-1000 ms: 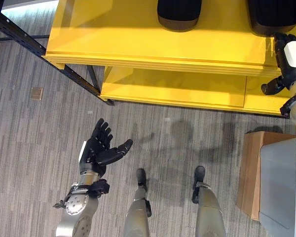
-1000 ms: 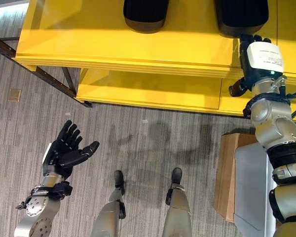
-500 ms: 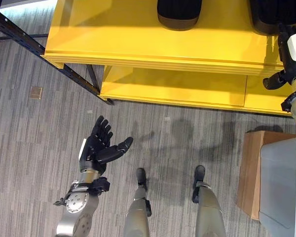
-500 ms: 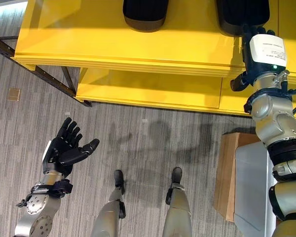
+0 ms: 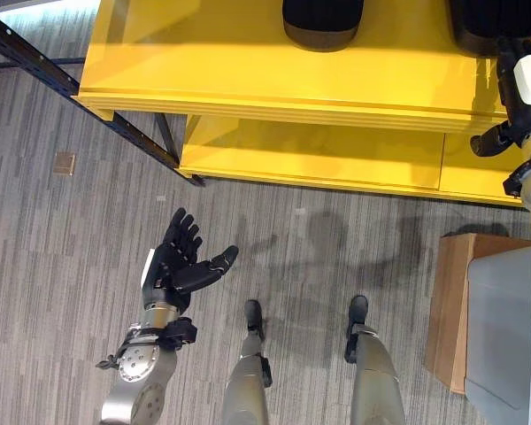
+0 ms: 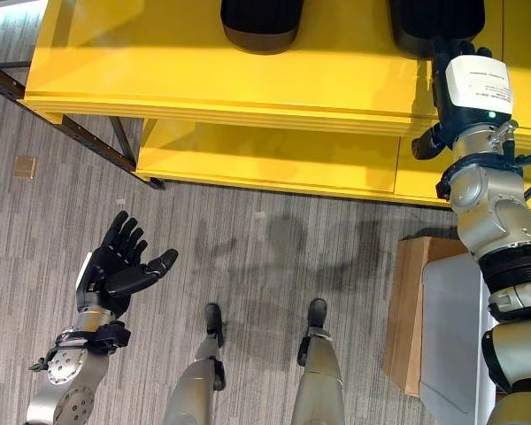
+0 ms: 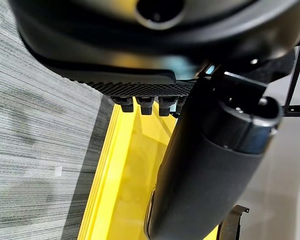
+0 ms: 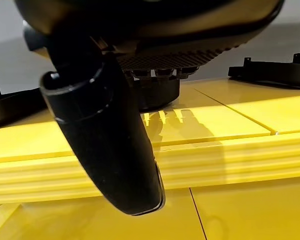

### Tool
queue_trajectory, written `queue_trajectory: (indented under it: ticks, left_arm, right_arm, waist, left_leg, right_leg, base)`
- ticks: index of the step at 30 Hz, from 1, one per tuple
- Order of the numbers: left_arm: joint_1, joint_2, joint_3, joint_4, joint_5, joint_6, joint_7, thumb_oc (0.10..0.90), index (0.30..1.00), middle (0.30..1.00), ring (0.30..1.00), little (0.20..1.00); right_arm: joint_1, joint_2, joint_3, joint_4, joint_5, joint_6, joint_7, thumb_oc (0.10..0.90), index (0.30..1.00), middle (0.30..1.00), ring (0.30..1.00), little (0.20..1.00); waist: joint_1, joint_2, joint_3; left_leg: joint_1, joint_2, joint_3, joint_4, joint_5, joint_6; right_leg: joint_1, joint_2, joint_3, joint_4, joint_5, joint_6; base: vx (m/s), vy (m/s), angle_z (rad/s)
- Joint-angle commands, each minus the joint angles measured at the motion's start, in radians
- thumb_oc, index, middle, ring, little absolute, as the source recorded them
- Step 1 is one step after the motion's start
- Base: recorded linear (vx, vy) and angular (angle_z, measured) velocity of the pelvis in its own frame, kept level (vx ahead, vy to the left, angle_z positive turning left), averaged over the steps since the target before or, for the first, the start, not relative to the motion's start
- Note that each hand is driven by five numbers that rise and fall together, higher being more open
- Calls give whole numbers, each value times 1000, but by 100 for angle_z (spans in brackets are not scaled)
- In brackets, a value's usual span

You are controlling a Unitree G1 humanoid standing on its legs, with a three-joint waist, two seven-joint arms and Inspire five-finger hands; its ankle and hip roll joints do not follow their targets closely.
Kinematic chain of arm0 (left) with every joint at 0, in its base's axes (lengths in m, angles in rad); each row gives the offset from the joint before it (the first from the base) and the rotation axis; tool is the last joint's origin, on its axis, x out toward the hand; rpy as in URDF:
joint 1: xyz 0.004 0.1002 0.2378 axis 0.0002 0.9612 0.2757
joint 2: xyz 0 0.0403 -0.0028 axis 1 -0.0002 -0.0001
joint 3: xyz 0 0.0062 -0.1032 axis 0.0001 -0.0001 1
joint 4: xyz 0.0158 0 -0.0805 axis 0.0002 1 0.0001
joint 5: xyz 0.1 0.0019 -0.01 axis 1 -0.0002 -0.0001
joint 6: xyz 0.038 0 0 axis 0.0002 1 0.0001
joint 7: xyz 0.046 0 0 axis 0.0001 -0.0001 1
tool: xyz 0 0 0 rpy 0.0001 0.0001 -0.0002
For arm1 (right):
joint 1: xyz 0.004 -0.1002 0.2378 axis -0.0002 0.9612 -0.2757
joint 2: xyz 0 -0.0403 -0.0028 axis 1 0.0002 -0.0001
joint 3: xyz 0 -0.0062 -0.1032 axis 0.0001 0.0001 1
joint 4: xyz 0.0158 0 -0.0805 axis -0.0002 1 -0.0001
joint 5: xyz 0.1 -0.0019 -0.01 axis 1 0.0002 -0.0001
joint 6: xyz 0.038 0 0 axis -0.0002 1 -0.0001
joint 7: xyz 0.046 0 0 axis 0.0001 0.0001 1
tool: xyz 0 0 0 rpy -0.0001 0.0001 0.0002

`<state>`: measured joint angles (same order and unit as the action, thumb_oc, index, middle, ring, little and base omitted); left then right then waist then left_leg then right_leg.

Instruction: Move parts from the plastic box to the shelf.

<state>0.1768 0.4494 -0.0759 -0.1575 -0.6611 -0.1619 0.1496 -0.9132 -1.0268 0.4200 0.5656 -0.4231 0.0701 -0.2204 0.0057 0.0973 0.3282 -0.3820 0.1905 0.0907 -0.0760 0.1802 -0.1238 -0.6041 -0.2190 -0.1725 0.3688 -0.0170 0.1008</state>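
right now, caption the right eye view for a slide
Right hand at a black part on the yellow shelf; left hand open.

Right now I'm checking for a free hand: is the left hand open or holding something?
Open: the left hand hangs over the floor, fingers spread, palm bare, holding nothing.

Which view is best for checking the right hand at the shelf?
The right eye view: it shows the right hand whole at the yellow shelf edge, by a black part. The left eye view crops it at the frame edge. The right wrist view shows its thumb and fingertips over the shelf.
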Motion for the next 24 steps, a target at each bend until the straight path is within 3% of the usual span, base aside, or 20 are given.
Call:
queue_trajectory:
  ticks: [1,24]
  left_arm:
    - [-23,18,41,-115,-4,-126,10,900,1000,1000,1000,1000]
    - [-23,15,48,-106,-6,-132,18,900,1000,1000,1000,1000]
  right_arm:
    - [-227,-52,53,1,8,-9,-91,900,1000,1000,1000,1000]
    - [-256,-30,73,4,3,-8,-90,900,1000,1000,1000,1000]
  waist:
    - [26,-18,-14]
    - [32,-20,-10]
  left_leg:
    - [170,58,18,-11,-100,-12]
    - [162,58,10,-11,-100,-12]
  right_leg:
    - [-38,36,-2,6,45,37]
    - [-51,34,-5,12,47,36]
  base:
    - [0,0,0]
    - [0,0,0]
